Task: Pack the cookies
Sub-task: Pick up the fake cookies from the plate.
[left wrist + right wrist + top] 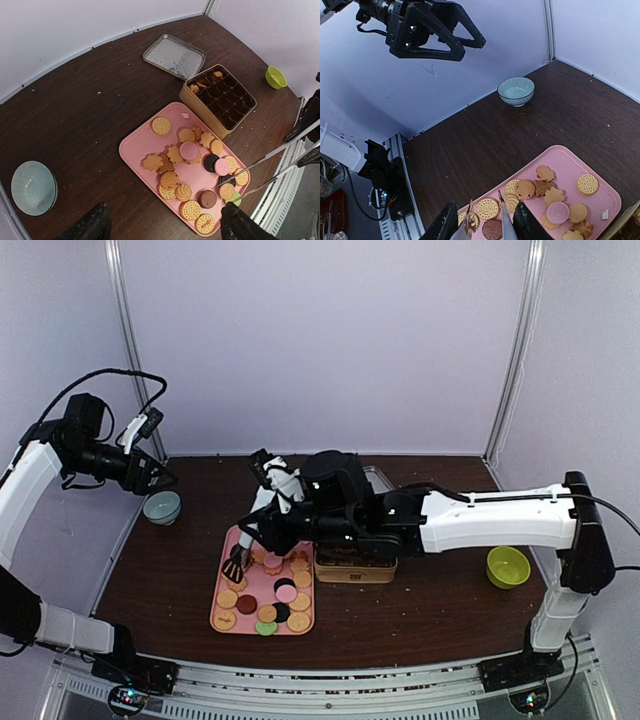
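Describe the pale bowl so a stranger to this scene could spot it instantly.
Start from the dark brown table and go to its far left part, close to the wall. The pale blue-grey bowl sits there alone, well apart from the pink tray of cookies. It is the only bluish bowl; the other bowl, on the right, is bright yellow-green.

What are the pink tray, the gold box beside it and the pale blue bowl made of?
The pink tray looks like matte plastic: uniform colour, rounded rim. The gold tin seems thin metal, with a dull sheen. The pale blue bowl is probably glazed ceramic, glossy with rings.
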